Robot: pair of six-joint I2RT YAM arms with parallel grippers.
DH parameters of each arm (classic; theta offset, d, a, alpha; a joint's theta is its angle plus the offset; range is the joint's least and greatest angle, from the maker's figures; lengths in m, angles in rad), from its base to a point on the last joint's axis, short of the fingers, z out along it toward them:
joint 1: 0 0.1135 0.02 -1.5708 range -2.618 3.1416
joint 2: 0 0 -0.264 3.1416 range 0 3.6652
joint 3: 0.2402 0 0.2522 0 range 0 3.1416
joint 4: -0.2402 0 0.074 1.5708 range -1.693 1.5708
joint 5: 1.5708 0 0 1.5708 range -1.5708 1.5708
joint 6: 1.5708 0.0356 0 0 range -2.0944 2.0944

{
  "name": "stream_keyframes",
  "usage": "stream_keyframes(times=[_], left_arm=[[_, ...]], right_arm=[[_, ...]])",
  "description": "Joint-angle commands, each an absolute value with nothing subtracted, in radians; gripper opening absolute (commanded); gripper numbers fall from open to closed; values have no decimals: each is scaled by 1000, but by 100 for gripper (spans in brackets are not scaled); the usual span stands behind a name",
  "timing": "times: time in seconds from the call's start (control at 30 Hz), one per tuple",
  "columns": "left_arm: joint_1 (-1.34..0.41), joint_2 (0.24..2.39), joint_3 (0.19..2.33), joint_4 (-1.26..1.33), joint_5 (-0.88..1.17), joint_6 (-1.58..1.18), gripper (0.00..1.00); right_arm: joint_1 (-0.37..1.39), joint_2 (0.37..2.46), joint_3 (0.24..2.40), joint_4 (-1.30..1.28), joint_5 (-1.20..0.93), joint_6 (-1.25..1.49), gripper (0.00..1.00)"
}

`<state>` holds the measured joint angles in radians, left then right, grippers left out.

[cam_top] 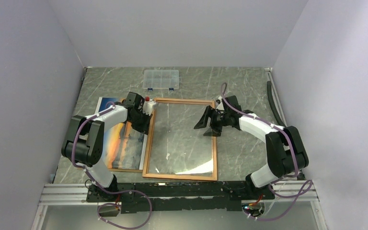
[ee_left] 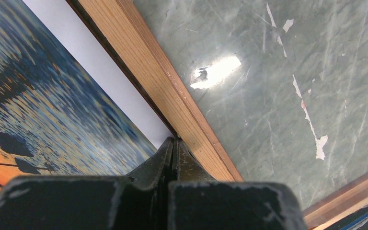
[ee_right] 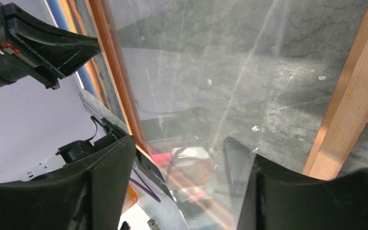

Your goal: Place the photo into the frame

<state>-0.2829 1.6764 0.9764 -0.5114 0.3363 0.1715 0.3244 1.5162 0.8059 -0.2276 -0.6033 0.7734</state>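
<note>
The frame [cam_top: 149,143] lies flat mid-table with its light wood side up [ee_left: 143,67] and the marble showing through its clear pane [ee_right: 211,72]. The sunset photo [cam_top: 124,141] lies picture-up just left of it, partly under my left arm; its white margin [ee_left: 100,67] runs along the frame's outer edge. My left gripper [cam_top: 148,106] is shut, its tips [ee_left: 174,143] against the frame's left rail about midway along, with nothing visible between them. My right gripper [cam_top: 205,123] stands open over the pane's right part [ee_right: 182,158], inside the right rail [ee_right: 350,96].
A small clear compartment box [cam_top: 161,79] stands at the back. A brown board edge [cam_top: 124,170] shows under the photo's near side. A black cable [cam_top: 273,103] runs along the right wall. The aluminium mounting rail [cam_top: 172,191] lines the near edge.
</note>
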Motion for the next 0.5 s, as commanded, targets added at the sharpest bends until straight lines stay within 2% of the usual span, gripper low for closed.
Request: stream_keyframes(times=[0.0, 0.13, 0.47], left_arm=[[-296, 1649, 966, -497, 377, 175, 3], [-296, 1649, 966, -499, 378, 173, 3], [-297, 1652, 972, -505, 380, 167, 3]], right_arm=[[329, 1515, 884, -356, -538, 688, 77], [328, 1507, 912, -463, -436, 626, 84], [330, 1562, 1014, -635, -270, 549, 88]])
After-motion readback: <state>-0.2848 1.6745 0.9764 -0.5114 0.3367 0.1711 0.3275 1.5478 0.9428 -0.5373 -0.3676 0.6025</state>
